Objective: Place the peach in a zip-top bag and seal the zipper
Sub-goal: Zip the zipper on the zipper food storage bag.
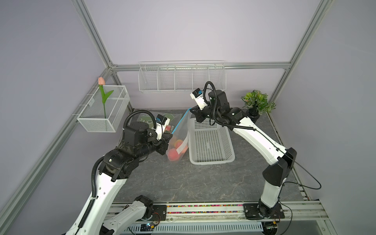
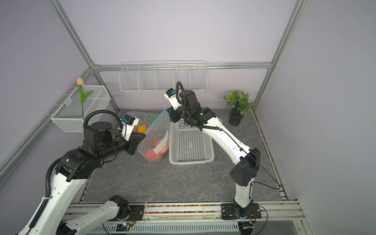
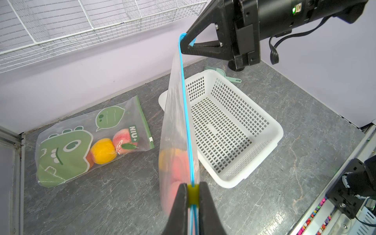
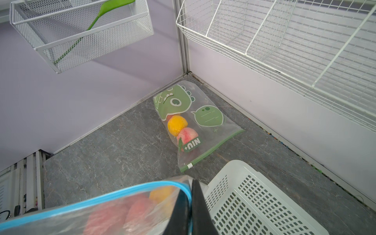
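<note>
Left wrist view: the left fingers (image 3: 179, 205) are clamped on the yellow slider (image 3: 192, 195) of the blue zipper (image 3: 186, 114). The right fingers (image 3: 203, 22) are pinched shut on the opposite top corner of the bag (image 3: 175, 126). Between them the bag is stretched taut and hangs just beside the basket (image 3: 278, 130), on its side nearer the left arm. Its bottom reaches down toward the tabletop (image 1: 183, 183).

The peach (image 1: 173, 153) is already inside, low in the bag with other fruit, so the loading looks done. From the slider to the right fingers the zipper reads as one closed line. Past the slider its two tracks show apart, so the seal looks nearly complete. Whether a short stretch is left I cannot tell.

A second bag (image 3: 67, 154), with a green dinosaur print, lies flat farther from the basket on that same side. It carries a green tag reading "NIU+" (image 3: 133, 133). The white label (image 1: 182, 146) on the held bag is too small to read.
</note>
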`<action>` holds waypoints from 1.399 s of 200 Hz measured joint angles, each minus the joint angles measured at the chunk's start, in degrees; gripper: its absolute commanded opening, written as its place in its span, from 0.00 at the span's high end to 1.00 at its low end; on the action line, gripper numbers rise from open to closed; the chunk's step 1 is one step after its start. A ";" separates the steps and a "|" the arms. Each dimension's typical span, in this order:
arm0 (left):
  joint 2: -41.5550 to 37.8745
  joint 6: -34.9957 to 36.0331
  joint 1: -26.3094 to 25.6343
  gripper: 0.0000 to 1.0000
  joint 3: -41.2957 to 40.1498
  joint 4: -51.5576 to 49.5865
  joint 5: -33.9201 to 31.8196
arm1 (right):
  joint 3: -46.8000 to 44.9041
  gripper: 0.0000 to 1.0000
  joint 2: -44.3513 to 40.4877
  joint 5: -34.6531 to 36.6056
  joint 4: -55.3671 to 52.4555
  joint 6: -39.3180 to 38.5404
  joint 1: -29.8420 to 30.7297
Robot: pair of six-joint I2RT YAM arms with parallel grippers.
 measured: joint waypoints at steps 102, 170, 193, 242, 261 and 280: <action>-2.69 -0.02 0.00 0.95 -0.63 -2.56 -1.81 | 1.81 0.93 1.79 1.99 -1.33 3.08 0.00; -4.13 -0.02 0.00 0.95 -0.94 -4.35 -3.21 | 2.03 0.93 1.86 2.56 -1.51 3.28 0.00; -4.15 -0.02 0.00 0.95 -0.94 -4.68 -3.41 | 2.03 0.93 1.86 2.25 -1.53 3.26 0.00; -4.04 -0.15 0.00 0.82 -0.90 -5.49 -3.50 | 0.33 0.93 1.60 -0.09 0.17 1.68 -0.02; -3.02 -0.31 0.00 0.71 0.09 -5.70 -4.07 | -2.27 0.93 1.20 -0.70 1.42 0.33 0.02; -1.16 -0.09 0.00 0.61 1.79 -5.01 -4.92 | -4.04 0.93 1.20 -1.25 2.03 -1.11 0.24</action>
